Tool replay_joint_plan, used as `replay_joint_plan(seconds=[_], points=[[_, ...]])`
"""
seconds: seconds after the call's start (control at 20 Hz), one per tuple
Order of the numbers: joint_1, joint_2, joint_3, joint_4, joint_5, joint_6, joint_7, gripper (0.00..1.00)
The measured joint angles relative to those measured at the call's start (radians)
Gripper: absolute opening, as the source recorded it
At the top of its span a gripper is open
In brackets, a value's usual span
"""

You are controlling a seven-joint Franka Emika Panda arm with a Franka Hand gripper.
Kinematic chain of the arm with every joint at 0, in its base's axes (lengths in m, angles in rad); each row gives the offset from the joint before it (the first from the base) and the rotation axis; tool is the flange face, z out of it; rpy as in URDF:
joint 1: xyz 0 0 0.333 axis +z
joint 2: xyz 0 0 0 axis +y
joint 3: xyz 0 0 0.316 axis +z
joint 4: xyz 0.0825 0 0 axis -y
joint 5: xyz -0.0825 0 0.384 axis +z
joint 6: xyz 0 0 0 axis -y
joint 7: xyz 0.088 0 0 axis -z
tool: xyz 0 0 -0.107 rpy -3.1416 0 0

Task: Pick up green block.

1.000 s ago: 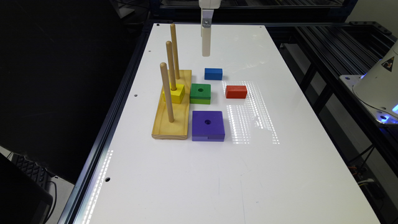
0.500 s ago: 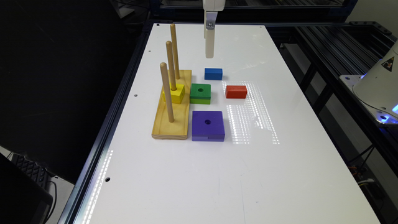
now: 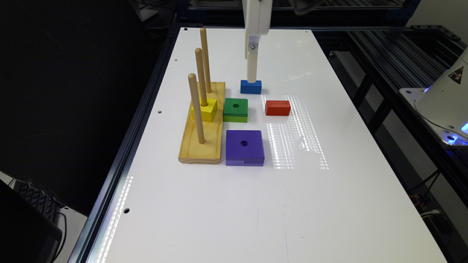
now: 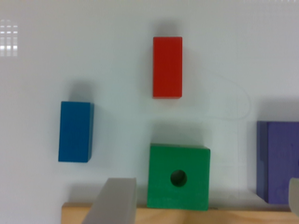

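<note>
- while the white gripper (image 3: 252, 75) hangs above the far half of the bench (image 3: 292, 204), its tip shows in the exterior view just over the blue block (image 3: 251, 87).
- in the wrist view two grey fingers (image 4: 112, 200) stand wide apart at the frame's edge, one beside the green block (image 4: 178, 176) and the other by the purple block (image 4: 279, 161); the gripper looks spread and holds nothing.
- the green block (image 3: 236, 109) lies flat on the bench, hole up, with a darker top and a lime lower band.
- it sits just beside the long edge of the wooden peg base (image 3: 203, 126); whether they touch is hard to tell.
- the purple block (image 3: 244, 147) lies nearer the bench's near edge than the green one, a small gap between them.
- the red block (image 3: 278, 107) lies toward the exterior view's right of the green block, apart from it.
- the blue block lies beyond the green one, toward the far edge.
- a yellow block (image 3: 204, 110) sits on the middle one of three upright pegs (image 3: 195, 107) on the base.
</note>
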Motion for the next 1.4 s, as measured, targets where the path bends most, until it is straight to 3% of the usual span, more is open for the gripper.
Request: replay_joint_plan(seconds=[0.4,0.8,1.4], points=[[0.000,0.011,0.000,-0.003,0.0000,0.009,0.000,1.00],[-0.001,0.083,-0.001,-0.011,0.0000,0.093,0.000,1.00],[-0.010,0.084,-0.001,0.002,0.0000,0.096,-0.001,1.00]])
